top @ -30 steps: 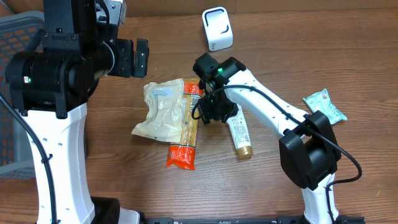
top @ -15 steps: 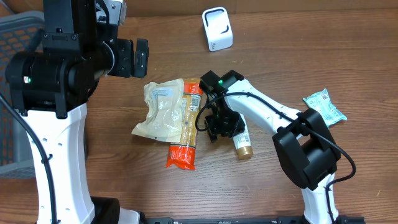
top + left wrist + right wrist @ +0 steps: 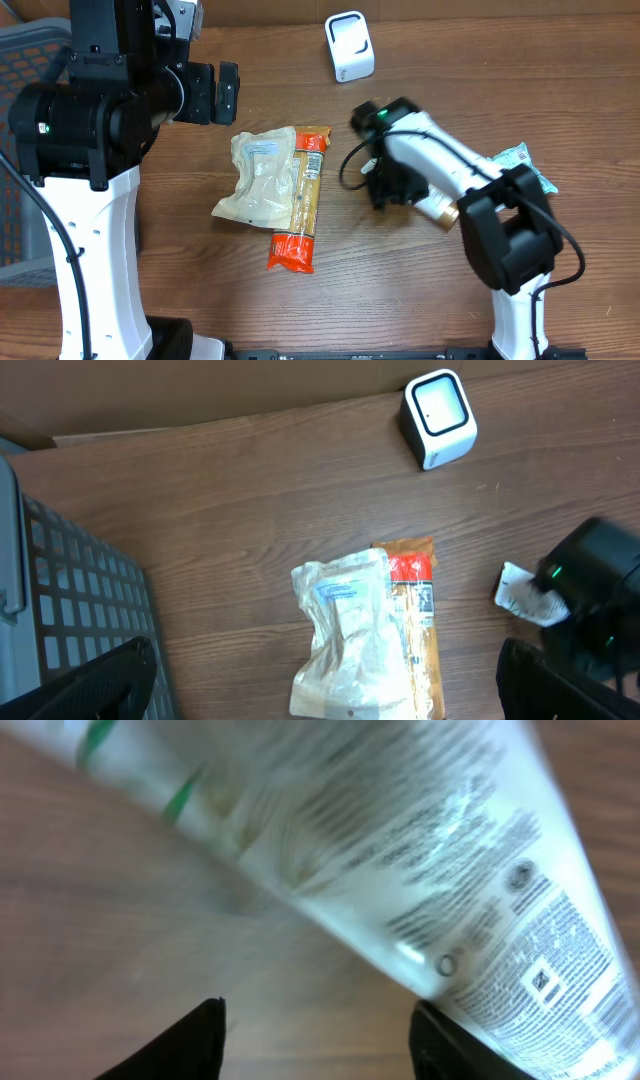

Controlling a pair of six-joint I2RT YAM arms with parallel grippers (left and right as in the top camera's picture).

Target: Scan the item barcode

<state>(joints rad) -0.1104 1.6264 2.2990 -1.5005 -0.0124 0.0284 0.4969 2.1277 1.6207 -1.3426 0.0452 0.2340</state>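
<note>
The white scanner (image 3: pixel 349 45) stands at the table's far edge, also in the left wrist view as scanner (image 3: pixel 438 417). A white tube (image 3: pixel 440 208) with a gold cap pokes out to the right from under my right gripper (image 3: pixel 392 185). In the right wrist view the tube (image 3: pixel 450 870) runs diagonally, its printed side up, against the right finger. Bare wood shows between the fingers of the right gripper (image 3: pixel 315 1010), and no grip is visible. My left gripper (image 3: pixel 322 665) hangs wide open and empty, high over the table's left.
A clear bag (image 3: pixel 258 175) and an orange packet (image 3: pixel 305 200) lie side by side mid-table. A teal packet (image 3: pixel 522 168) lies at the right edge. A grey basket (image 3: pixel 25 60) stands at the far left.
My right gripper has swung from beside the orange packet to the right. The tube has gone with it and turned, its cap now pointing right. The left arm has not moved.
</note>
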